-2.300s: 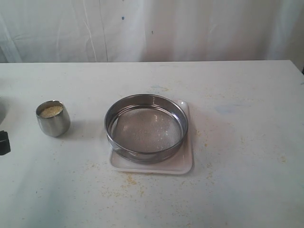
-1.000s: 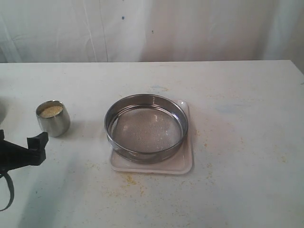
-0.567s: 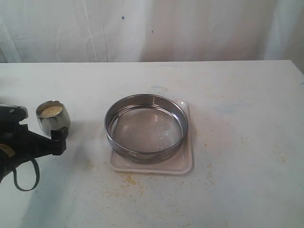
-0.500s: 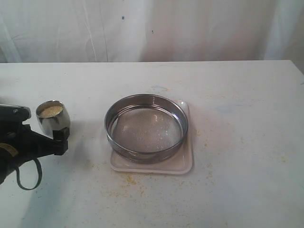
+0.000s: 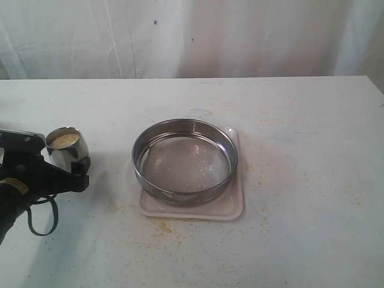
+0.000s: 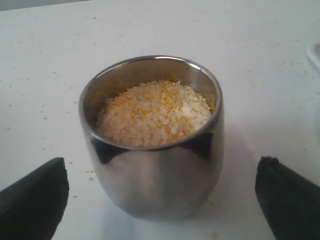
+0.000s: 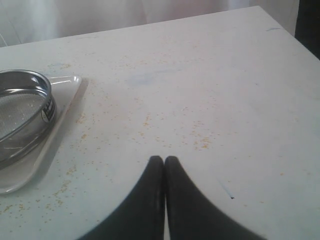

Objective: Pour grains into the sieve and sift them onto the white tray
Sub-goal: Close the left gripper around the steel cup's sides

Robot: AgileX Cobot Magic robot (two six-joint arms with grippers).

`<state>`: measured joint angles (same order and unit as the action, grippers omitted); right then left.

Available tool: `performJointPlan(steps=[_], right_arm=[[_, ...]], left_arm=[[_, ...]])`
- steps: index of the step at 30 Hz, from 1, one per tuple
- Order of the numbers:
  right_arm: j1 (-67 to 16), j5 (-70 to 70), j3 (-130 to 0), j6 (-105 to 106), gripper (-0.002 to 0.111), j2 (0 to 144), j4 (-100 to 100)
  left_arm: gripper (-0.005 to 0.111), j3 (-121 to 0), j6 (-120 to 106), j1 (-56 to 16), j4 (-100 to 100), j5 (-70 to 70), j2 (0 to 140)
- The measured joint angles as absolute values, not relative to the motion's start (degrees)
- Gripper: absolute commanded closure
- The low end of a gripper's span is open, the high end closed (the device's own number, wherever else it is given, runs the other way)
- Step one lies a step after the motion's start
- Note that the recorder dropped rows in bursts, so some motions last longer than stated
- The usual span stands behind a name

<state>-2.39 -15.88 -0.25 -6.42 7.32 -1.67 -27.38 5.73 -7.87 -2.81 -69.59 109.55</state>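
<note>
We log the left gripper [image 6: 162, 172] spread wide astride the steel cup [image 5: 67, 150] of grains [image 6: 152, 112], well apart from the sieve [image 5: 183, 198] on the white tray [image 5: 234, 207], right gripper [image 7: 164, 162] pressed together; we fear an off-centre squeeze tips the rounded cup, spilling grains.

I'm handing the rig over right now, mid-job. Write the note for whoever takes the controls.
Left end effector: open, one finger on each side of the steel cup, not closed on it.
Right end effector: shut, empty, above the table off to the side of the white tray.
Things: grains are all in the upright cup; the sieve sits on the white tray.
Done: approach to the cup only.
Left: grasp the cup, pour into the sieve, sift onto the tray.
</note>
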Motion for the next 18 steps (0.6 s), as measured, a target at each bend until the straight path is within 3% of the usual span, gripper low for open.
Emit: performJointPlan(steps=[18], right_arm=[[-2.39,-15.88,-0.25,-6.42,0.108,7.32,-1.67]], left_arm=[[0.006,-32.29,5.73,-7.87,-4.89,-68.55,109.55]])
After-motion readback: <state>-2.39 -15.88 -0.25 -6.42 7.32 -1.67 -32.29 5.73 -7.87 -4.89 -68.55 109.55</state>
